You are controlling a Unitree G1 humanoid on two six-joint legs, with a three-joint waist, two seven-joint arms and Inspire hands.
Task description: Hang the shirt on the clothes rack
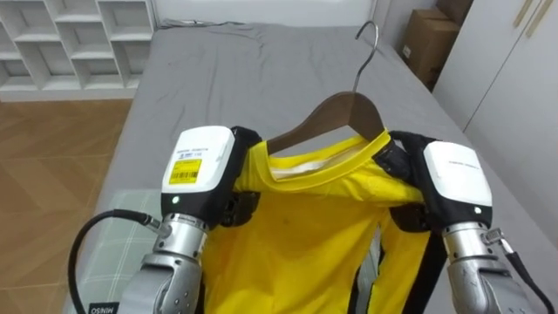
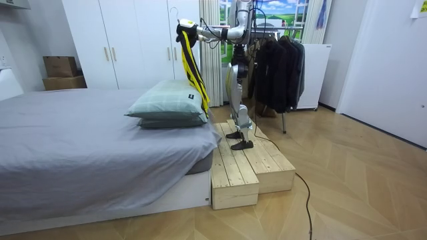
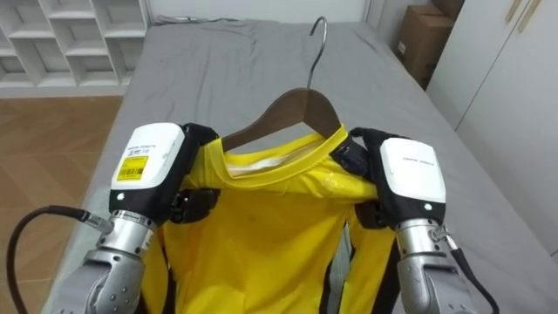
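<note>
Nearest the head camera, the left hand (image 1: 202, 166) and the right hand (image 1: 455, 179) are raised side by side, each at one shoulder of a yellow shirt (image 1: 305, 227). A dark thumb lies over the front of the cloth on both sides while the rest of each hand sits behind the shoulder seam, but only the left hand is clamped on the shirt and the right is still closing. The shirt is held up in the air between them and hangs down freely, with dark stripes running along its side. A wooden hanger (image 1: 336, 113) sits inside the neck opening. Both its arms show above the collar and dip under the cloth at the shoulders, and its metal hook (image 1: 370, 44) points up and away from the robot. Beyond the shirt lies a bed with a grey cover (image 1: 261, 70), with white shelves (image 1: 70, 39) off to the left and a cardboard box (image 1: 429, 44) to the right beside white wardrobe doors (image 1: 514, 78). From across the room, the robot stands upright on a low wooden platform (image 2: 247, 167) at the head end of the bed, near two stacked pillows (image 2: 167, 107). Its arms reach out over the pillows, and a rack of dark clothes (image 2: 280, 63) is just behind it.
</note>
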